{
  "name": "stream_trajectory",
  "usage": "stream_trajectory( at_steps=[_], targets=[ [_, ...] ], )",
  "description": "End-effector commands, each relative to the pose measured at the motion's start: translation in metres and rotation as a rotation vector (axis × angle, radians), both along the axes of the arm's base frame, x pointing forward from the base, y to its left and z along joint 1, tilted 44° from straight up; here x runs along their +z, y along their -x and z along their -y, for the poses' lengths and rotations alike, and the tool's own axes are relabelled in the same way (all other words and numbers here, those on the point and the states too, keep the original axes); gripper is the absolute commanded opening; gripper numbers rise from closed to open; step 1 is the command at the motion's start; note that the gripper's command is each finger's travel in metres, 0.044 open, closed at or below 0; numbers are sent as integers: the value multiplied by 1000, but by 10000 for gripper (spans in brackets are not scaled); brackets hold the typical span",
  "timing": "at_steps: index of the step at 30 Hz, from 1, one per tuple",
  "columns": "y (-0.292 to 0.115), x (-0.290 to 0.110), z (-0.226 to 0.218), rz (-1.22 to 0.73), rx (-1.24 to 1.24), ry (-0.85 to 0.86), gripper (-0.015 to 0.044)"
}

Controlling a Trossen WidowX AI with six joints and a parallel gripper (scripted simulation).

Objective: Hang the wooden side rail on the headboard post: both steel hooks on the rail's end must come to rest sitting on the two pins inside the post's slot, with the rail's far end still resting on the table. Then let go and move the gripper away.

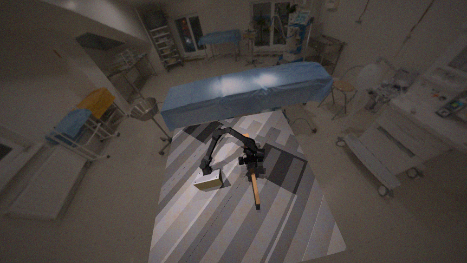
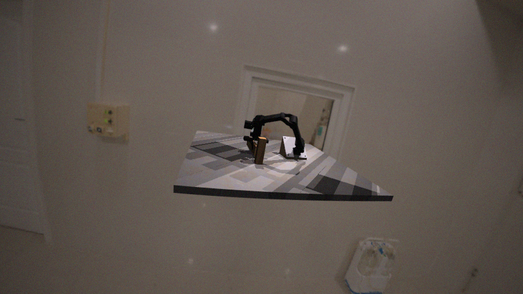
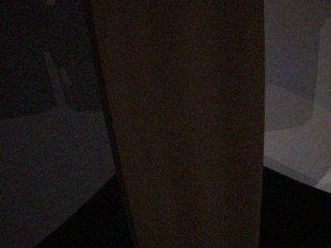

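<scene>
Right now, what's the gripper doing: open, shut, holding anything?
Gripper: shut on the wooden side rail, gripping it near the end toward the headboard post.

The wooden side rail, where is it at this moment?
In the top view, the wooden side rail lies on the striped table, right of the arm's base box. Its upper end is gripped in the gripper.
</scene>
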State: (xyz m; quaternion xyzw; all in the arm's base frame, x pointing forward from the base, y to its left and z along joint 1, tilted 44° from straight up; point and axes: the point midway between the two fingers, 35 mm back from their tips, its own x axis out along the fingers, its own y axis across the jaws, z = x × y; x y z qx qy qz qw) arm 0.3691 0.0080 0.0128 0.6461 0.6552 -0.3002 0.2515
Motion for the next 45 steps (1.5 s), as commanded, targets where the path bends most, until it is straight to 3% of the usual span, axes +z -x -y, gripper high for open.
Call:
stream_trajectory(
  at_steps=[1, 45],
  targets=[
    [0, 1, 5, 2, -6, 6, 0],
    [0, 6, 9, 2, -6, 6, 0]
  ],
)
